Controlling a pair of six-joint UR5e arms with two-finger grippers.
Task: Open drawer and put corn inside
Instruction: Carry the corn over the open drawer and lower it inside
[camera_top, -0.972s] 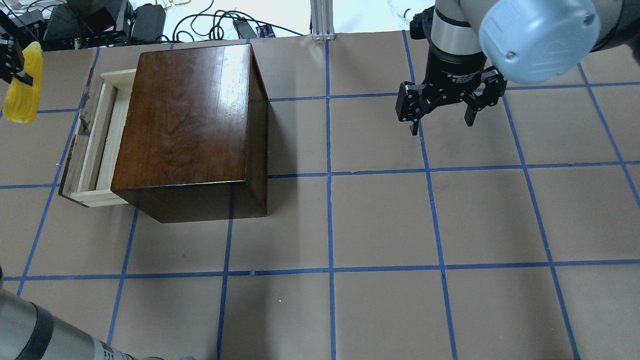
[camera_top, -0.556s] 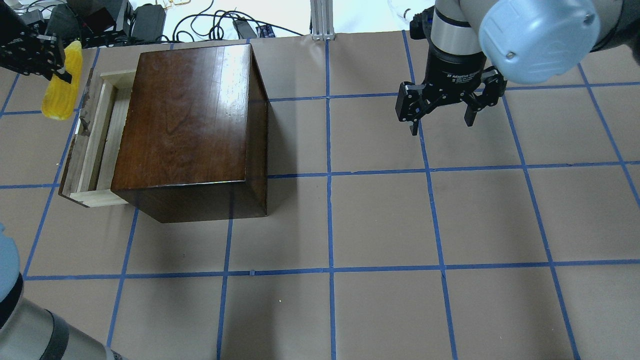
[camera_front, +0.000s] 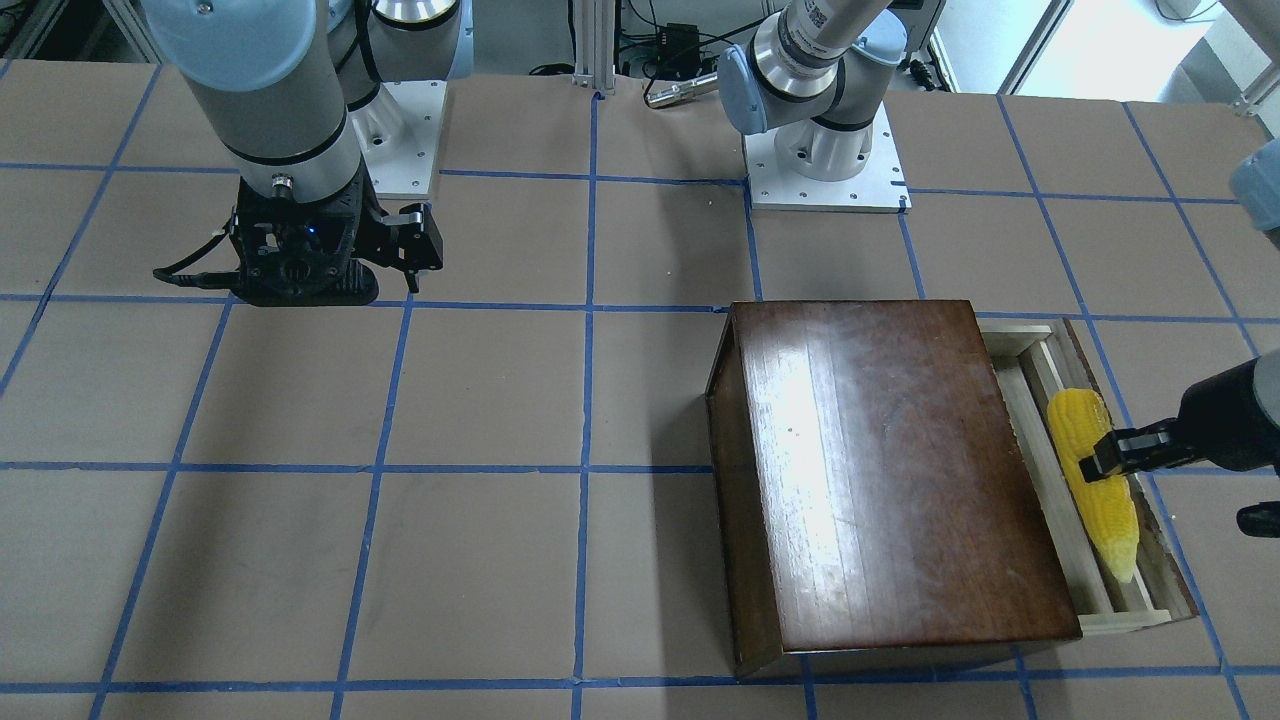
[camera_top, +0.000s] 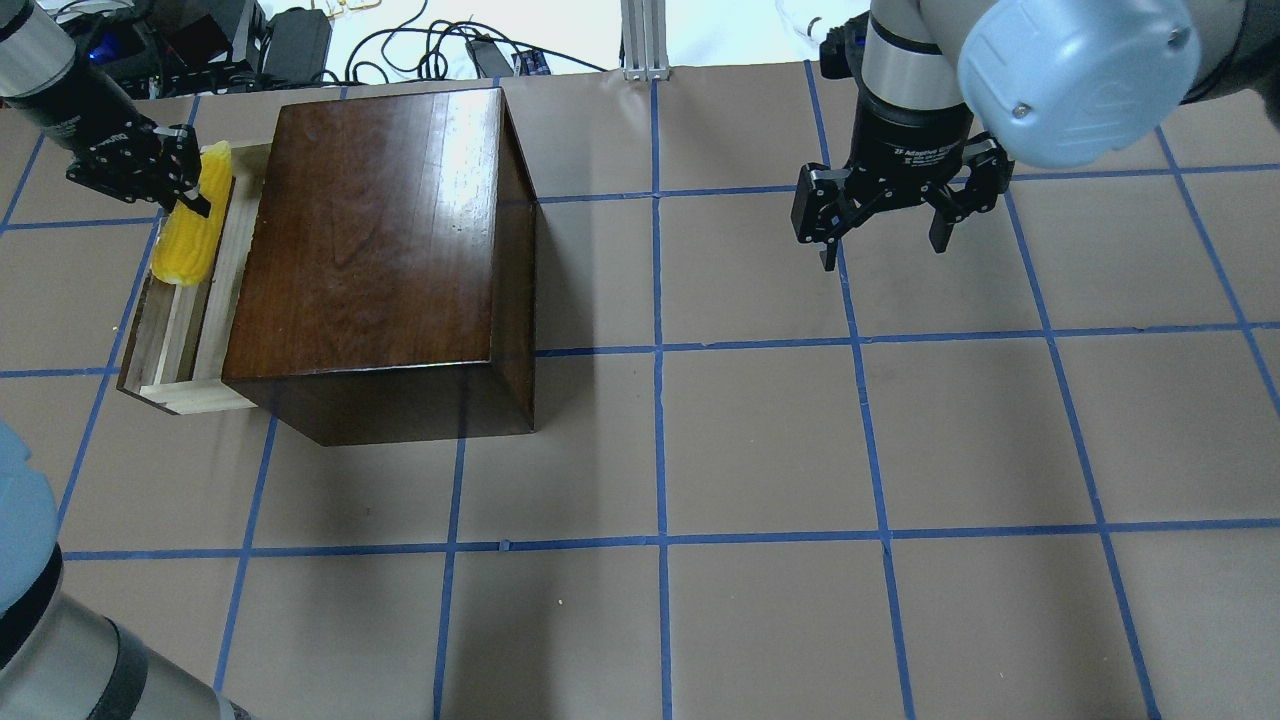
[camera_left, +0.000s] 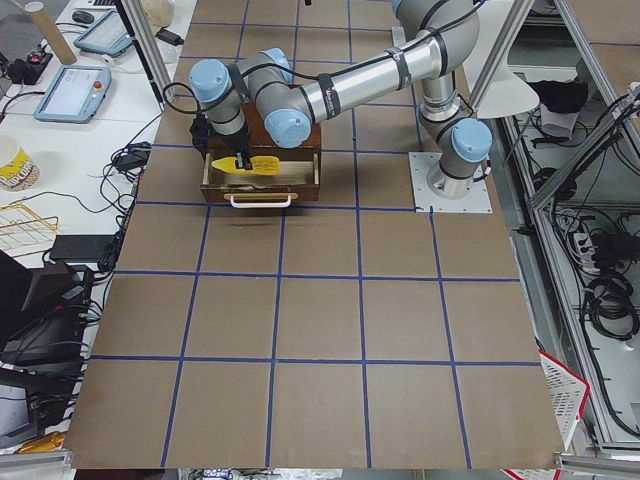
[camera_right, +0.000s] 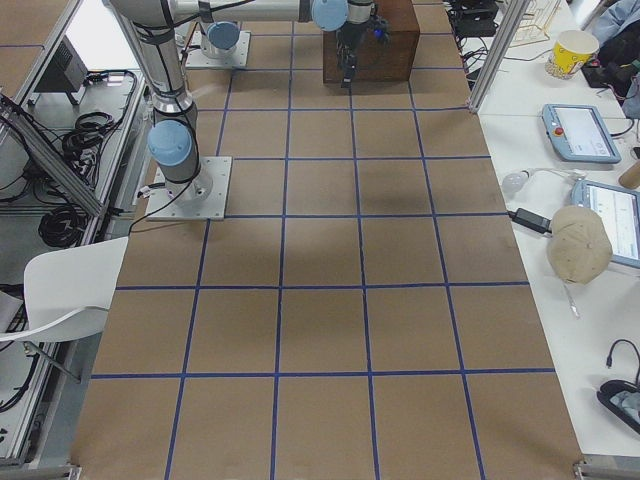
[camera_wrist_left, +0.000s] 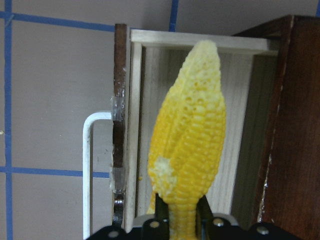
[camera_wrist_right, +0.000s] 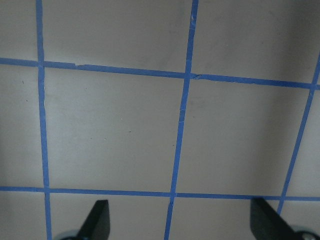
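The left gripper (camera_top: 195, 195) clamps the corn (camera_top: 185, 245) lengthwise over the open drawer (camera_top: 200, 335) beside the box (camera_top: 380, 250), probably so it fits; the right gripper (camera_top: 884, 250) hangs wide open, empty, well apart.

Bright, even light falls on my table (camera_top: 760, 440) from above. It glares white on the box (camera_top: 380, 260) top by the far left corner; soft shadow hugs its left side. The corn (camera_wrist_left: 187, 145) looks slightly blurred to my wrist camera.
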